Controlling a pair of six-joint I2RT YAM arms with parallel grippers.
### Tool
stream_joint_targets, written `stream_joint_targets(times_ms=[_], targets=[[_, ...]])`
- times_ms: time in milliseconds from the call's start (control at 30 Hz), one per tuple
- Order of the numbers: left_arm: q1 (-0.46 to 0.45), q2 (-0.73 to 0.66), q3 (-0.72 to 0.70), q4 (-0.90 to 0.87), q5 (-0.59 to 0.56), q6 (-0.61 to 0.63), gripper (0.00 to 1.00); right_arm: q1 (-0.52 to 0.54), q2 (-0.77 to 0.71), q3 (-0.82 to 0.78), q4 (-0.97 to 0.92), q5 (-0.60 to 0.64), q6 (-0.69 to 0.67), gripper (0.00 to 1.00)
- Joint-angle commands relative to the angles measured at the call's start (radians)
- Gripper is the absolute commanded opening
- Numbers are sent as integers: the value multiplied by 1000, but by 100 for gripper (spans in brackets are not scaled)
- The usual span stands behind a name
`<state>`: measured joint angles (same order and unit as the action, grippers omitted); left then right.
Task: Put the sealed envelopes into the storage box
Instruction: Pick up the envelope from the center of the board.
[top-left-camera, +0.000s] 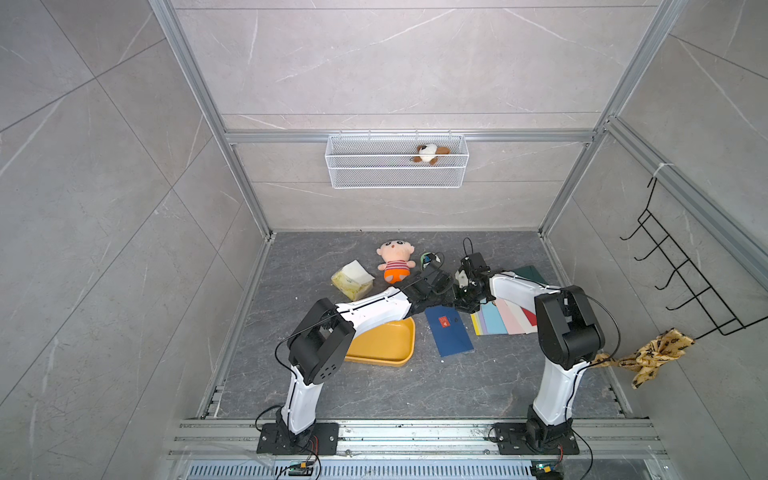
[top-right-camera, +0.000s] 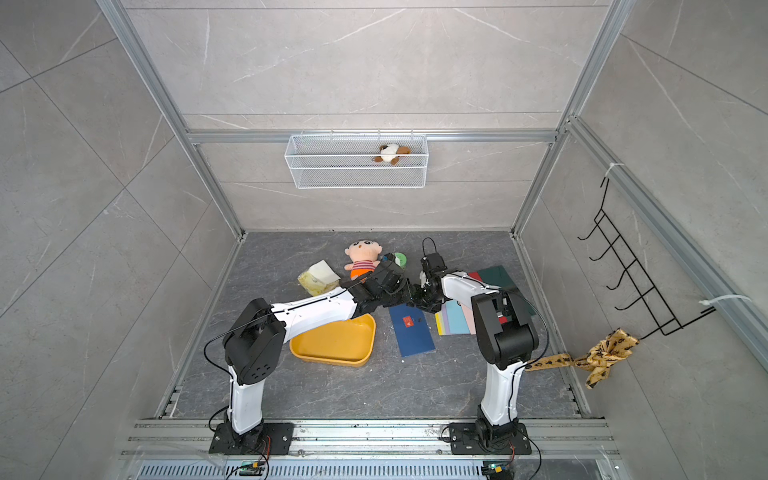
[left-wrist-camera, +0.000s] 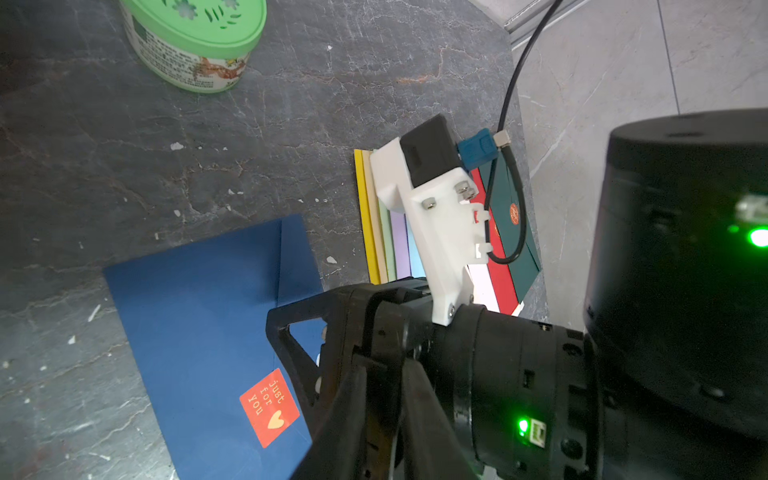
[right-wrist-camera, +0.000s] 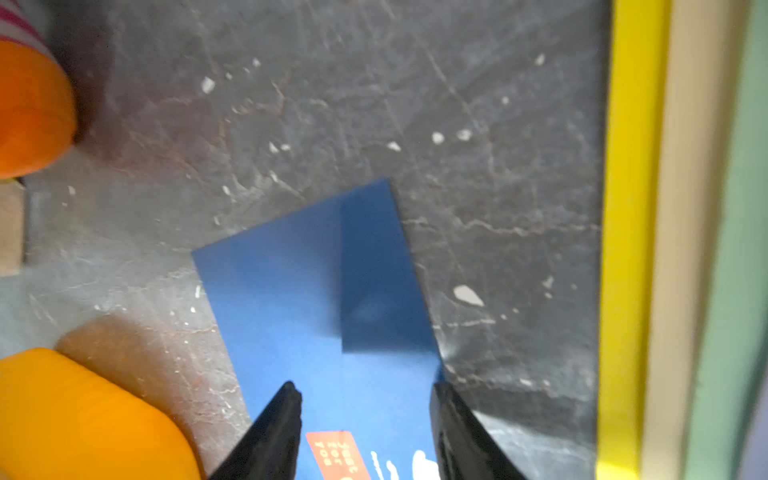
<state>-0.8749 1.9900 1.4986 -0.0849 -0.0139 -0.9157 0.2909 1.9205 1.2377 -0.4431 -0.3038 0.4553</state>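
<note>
Grey marbled tabletop is filling the floor of a tiled, aluminium-framed cell. On it we are seeing the storage box, a mustard tray, lying partly under the left arm's white forearm. Just beside the box, apart from its rim, the navy envelope is lying flat and slightly askew, its red seal facing up. The other sealed envelopes are lying fanned and overlapping under the right arm, yellow nearest the navy one and dark green farthest.

The right gripper is hovering over the navy envelope with its jaws standing well apart, the two fingers straddling the seal. We cannot tell whether they are touching the paper. The left gripper is reaching in close to the right one. Its dark fingers are merging with the black body behind them, so we cannot tell how its jaws are standing.

Farther back we are noting a tissue pack, a doll and a green-lidded canister. A wire basket on the back wall is holding a small plush toy. A black hook rack on the side wall is carrying a yellow cloth.
</note>
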Motion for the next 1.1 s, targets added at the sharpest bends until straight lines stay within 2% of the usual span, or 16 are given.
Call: stream_joint_targets(times_ms=[0,167,300,467,667,733,867,1067], targets=[[50,-18,-7,-130,-22,4,28,-33,-51,-22,60,-30,-16,55],[58,-34,13,-98,18,34,38,-34,-71,-35,63,-38,-35,56],[59,-83,-38,-20,68,47,43,-35,-85,-43,63,-38,-41,56],[57,-159,-111,102,166,103,45,-36,-86,-25,51,-44,-52,57],[58,-233,-165,161,246,129,47,-39,-96,-19,43,-35,-64,57],[57,-239,-173,136,208,109,48,-41,-100,-21,45,-33,-63,57],[58,-182,-130,-32,69,53,47,-42,-93,-11,35,-21,-61,58],[29,-41,-9,-166,-22,0,46,-56,-45,43,8,-38,-78,59]])
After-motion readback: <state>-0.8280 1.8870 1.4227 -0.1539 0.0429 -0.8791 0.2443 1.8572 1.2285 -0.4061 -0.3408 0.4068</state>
